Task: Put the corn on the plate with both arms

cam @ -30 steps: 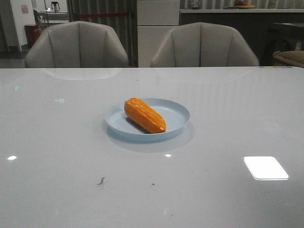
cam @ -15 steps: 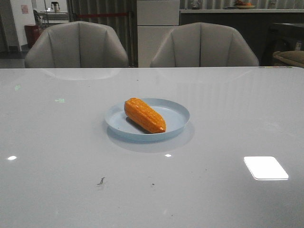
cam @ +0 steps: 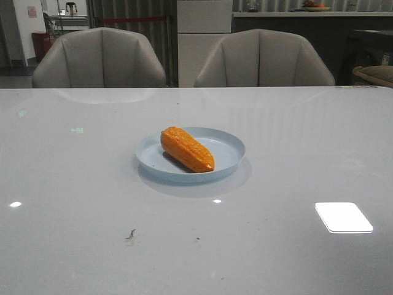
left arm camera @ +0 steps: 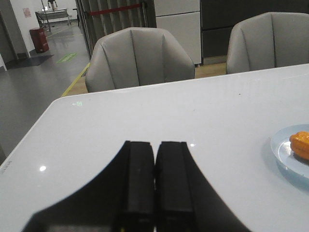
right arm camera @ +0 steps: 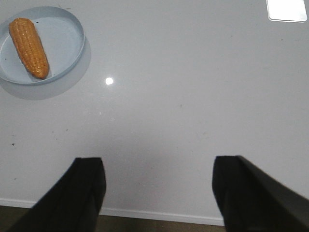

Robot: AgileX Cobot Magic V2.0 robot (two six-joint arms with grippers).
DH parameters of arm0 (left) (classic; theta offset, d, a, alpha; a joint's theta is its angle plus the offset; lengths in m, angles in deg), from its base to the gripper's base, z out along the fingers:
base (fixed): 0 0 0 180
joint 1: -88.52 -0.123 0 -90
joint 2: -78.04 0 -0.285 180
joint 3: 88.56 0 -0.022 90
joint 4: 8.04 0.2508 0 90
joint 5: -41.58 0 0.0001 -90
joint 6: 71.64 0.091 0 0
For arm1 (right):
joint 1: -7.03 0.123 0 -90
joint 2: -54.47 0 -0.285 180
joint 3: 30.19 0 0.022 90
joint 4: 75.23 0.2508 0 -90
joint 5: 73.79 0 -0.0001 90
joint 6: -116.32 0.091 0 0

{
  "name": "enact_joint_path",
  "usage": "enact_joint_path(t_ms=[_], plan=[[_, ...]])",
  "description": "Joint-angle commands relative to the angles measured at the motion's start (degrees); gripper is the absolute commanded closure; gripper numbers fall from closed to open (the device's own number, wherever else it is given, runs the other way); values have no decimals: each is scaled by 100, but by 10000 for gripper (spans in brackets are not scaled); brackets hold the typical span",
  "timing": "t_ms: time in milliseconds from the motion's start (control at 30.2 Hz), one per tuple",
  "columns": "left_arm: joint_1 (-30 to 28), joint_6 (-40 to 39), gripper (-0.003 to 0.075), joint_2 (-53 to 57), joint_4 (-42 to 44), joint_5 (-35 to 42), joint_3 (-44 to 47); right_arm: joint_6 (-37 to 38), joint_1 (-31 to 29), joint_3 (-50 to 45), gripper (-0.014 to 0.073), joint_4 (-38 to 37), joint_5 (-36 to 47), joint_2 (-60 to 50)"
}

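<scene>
Corn (cam: 186, 149) lies on the plate (cam: 228, 147), mid-table (cam: 73, 203), w/ no arm in the front view. By my read the placing step is done and the right arm is parked well back, the left still moving; next move likely calls for nothing but holding clear, or a final retreat. Left gripper (left arm camera: 154, 159): fingers pressed together, nothing between them, hanging over bare table w/ the plate off at the view's edge. Right gripper (right arm camera: 157, 188): fingers spread wide, empty, near the table's front edge, plate well apart. Corn's long axis runs diagonally across the plate: blunt end toward the far left, tapered tip toward the near right, close to the rim. Whether the tip touches the rim is hard to tell from the front; the right wrist view suggests it sits just inside. Corn lies flat, not propped.
</scene>
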Motion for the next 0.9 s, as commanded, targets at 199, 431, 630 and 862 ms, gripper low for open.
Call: enact_joint_path(t_ms=[199,431,630,862], plan=[[0,-62,627,1350,20,536,784,10,-31,150,23,-68,391,-5],[0,-62,627,2135,20,-42,1221,10,-31,150,23,-68,397,-5],[0,-62,627,2150,20,-451,1234,10,-31,150,23,-68,391,-5],[0,-62,626,2150,20,-504,1234,10,-31,150,23,-68,391,-5]])
